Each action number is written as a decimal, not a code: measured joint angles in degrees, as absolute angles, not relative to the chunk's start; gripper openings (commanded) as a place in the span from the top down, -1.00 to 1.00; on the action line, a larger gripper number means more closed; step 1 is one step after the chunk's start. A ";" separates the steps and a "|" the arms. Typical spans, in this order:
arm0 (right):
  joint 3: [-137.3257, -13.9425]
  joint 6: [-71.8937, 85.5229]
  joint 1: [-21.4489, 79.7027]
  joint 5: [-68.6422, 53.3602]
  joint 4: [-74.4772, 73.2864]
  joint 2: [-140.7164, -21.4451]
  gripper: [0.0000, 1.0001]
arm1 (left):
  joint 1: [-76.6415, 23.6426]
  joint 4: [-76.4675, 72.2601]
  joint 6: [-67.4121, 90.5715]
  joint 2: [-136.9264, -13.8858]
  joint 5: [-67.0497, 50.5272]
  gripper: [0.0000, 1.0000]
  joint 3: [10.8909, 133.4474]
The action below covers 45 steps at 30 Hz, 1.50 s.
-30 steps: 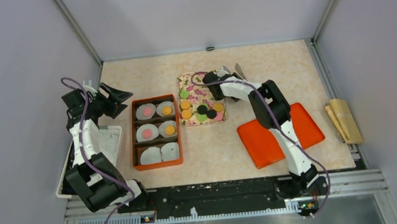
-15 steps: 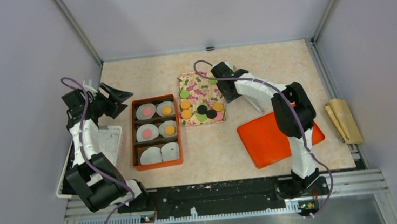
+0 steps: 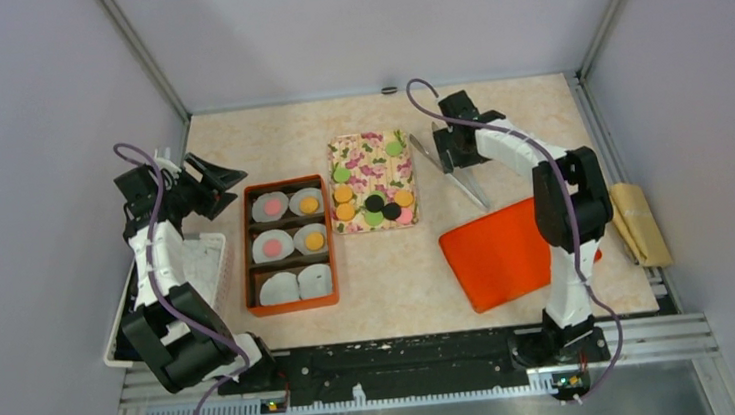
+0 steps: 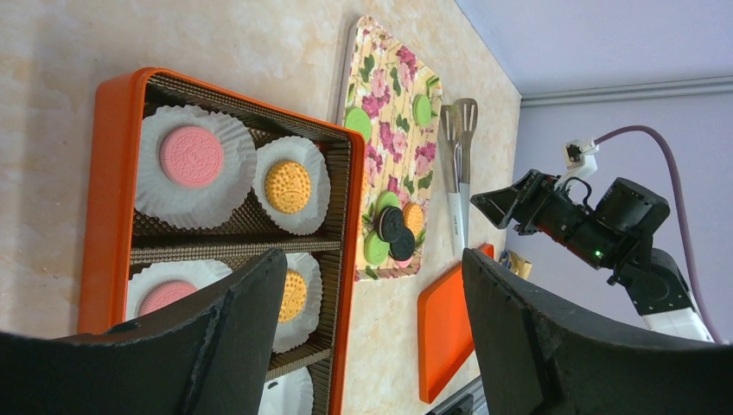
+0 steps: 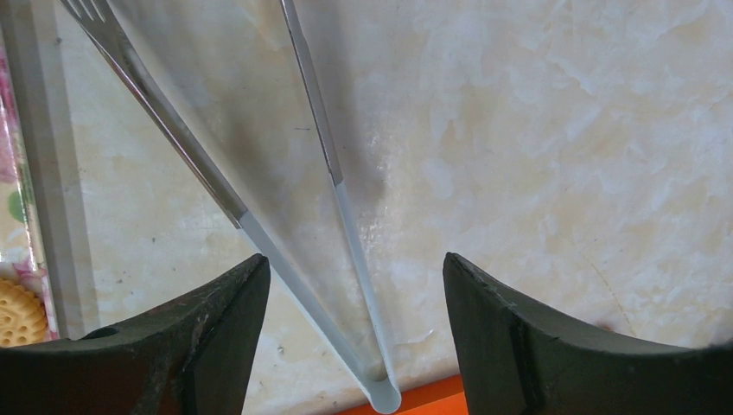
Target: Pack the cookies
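My right claw is spread and holds nothing. It hangs over the metal tongs, which lie on the desk just right of the flowered tray. My left claw is also spread and empty, well to the left of the tray. The cookies are in two places. Green, orange, black and pink ones lie on the tray, mostly at its near edge. Four more sit in white paper liners inside the orange box just left of the tray.
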<state>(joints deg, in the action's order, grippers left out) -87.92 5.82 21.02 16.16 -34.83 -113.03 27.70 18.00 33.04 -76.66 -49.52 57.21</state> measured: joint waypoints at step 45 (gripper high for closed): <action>-83.70 9.26 22.52 9.50 -33.78 -101.54 0.29 | 27.59 17.58 32.86 -76.66 -50.13 -0.61 55.86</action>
<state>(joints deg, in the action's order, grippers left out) -83.70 9.26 22.52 9.50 -33.78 -101.54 27.59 17.58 32.86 -76.66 -50.13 55.86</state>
